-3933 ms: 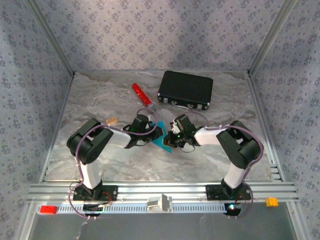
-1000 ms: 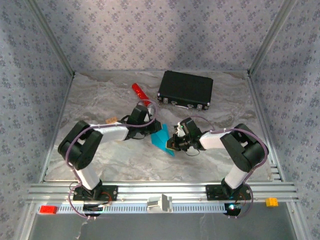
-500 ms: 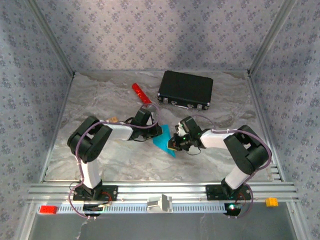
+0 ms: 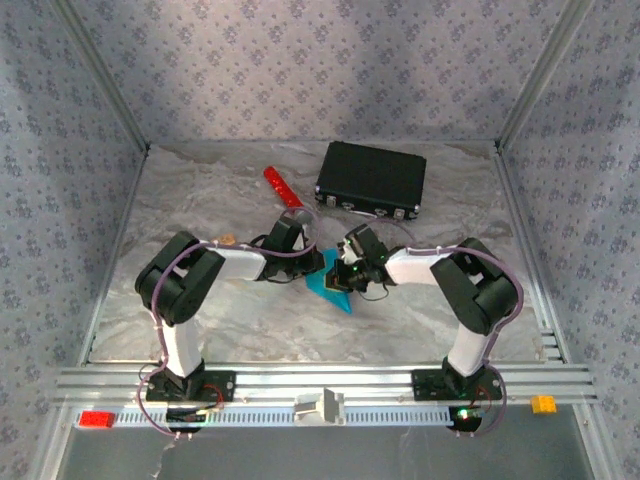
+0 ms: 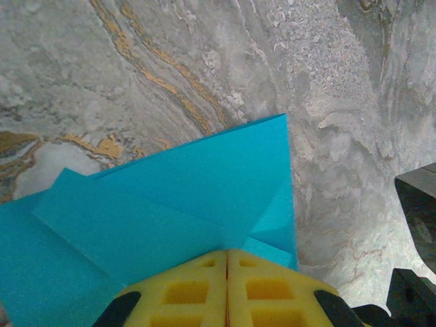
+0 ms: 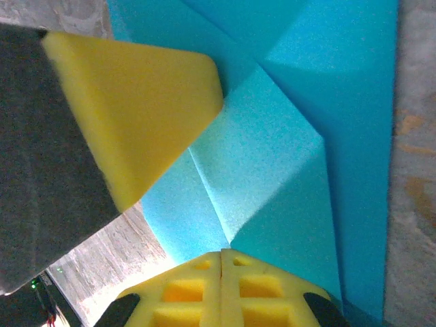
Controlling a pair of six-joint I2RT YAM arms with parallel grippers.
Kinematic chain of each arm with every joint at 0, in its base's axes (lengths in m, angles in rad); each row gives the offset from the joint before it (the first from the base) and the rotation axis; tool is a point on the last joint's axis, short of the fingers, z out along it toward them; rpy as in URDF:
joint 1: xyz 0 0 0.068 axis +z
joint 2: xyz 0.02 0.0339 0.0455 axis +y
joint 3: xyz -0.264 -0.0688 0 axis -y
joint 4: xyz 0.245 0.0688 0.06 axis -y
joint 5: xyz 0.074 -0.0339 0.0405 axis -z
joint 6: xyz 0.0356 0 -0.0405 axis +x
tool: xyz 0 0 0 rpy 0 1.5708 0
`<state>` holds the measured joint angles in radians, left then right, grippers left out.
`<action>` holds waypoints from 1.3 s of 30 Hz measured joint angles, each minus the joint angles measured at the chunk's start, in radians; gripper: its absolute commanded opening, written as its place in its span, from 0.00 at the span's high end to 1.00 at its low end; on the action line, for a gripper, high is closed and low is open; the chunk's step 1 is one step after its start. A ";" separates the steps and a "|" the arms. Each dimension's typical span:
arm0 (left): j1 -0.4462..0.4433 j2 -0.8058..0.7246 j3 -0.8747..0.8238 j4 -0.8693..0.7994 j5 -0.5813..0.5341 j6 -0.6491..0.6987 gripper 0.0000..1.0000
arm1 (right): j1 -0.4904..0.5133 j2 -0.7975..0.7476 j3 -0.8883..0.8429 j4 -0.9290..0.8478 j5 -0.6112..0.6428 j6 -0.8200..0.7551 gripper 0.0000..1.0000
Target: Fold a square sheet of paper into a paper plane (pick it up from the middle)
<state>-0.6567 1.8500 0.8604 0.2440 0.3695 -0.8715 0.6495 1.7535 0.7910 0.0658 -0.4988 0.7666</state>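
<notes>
Marbled desk (image 4: pixel 200 320) surface looks slick, so the cyan sheet of paper (image 4: pixel 330 285), lying part-folded at the middle between the two arms, could skate sideways if either hand pushes along rather than down, and the creases would set crooked. The left hand (image 5: pixel 227 262) and right hand (image 6: pixel 221 269) each have their pads pressed together, tips on the paper from opposite sides and very near one another. A misjudged move could knock them together or tear a thin flap. Far of the paper, well apart, lies the black case (image 4: pixel 371 180). Left of it is the red cylinder (image 4: pixel 283 188), and a small tan block (image 4: pixel 226 241) sits beside the left arm. None blocks the fold.
</notes>
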 measured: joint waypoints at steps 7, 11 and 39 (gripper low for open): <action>0.000 0.005 -0.002 0.015 0.013 0.000 0.93 | -0.006 -0.055 -0.074 0.030 -0.006 0.000 0.97; 0.000 0.005 -0.005 0.021 0.013 0.000 0.93 | -0.013 -0.094 -0.119 0.029 -0.010 0.000 0.97; 0.014 0.010 -0.007 0.031 0.042 -0.001 0.93 | -0.037 -0.427 -0.353 -0.062 -0.023 -0.008 0.96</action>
<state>-0.6426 1.8603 0.8536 0.2745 0.4114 -0.8722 0.6125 1.3266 0.4377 0.0040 -0.5213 0.7582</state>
